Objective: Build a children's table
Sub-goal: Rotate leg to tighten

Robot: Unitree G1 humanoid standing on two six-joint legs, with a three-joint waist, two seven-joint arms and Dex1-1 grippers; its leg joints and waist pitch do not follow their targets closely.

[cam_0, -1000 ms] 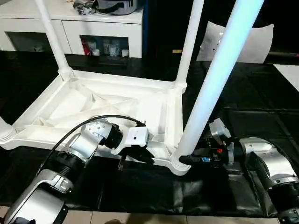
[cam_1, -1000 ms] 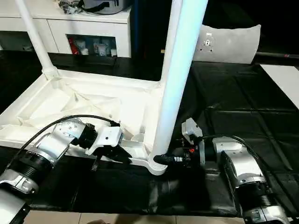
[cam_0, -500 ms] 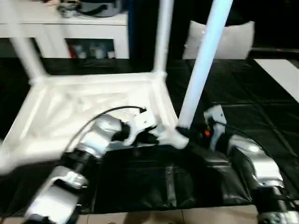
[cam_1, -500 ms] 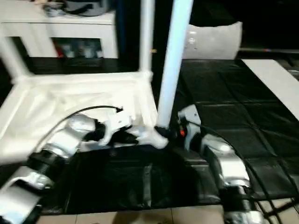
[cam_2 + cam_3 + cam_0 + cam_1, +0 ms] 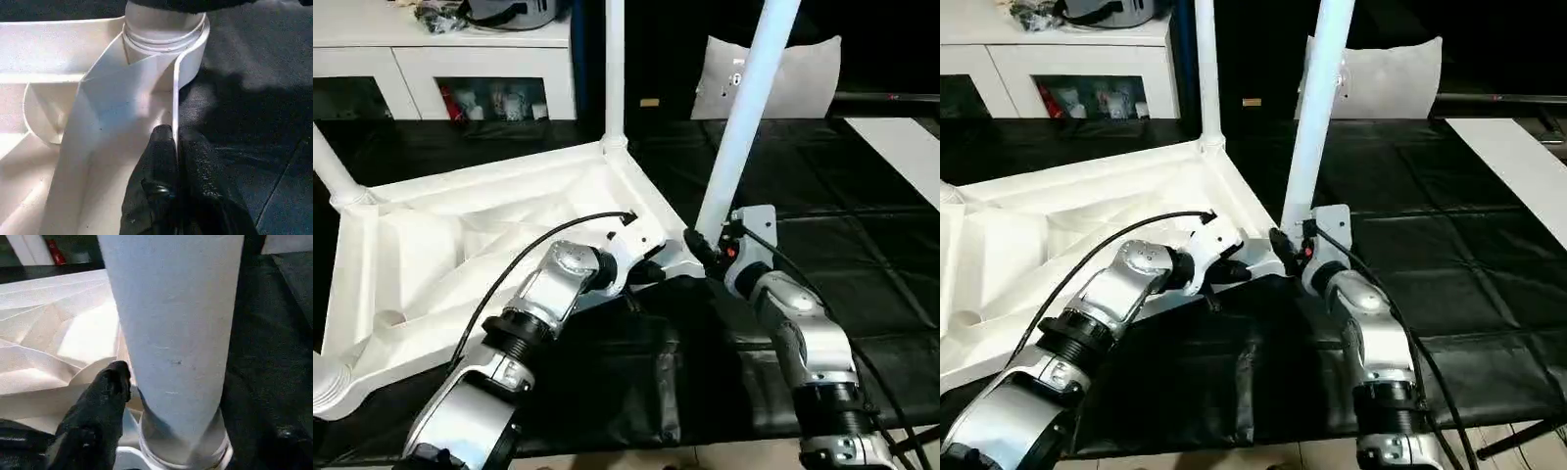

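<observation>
Swinging round on the black mat (image 5: 862,264), the upturned table top (image 5: 460,245) now lies skewed, its near right corner turned further from the robot than a second ago, while the camera itself has also shifted. Three legs are seen standing in their sockets: the far leg (image 5: 614,69), the left leg (image 5: 328,166) and the near right leg (image 5: 744,117), with a fourth socket end at the lower left edge (image 5: 328,387). So the build looks nearly or wholly assembled, and this turn probably serves to check or reposition it. The left tool (image 5: 176,147) stays pinched shut on the thin rim wall (image 5: 175,98) beside the corner socket (image 5: 166,29). The right tool (image 5: 700,245) sits at the base of the near right leg, one black finger (image 5: 110,387) beside the tube; its fingers are opening.
</observation>
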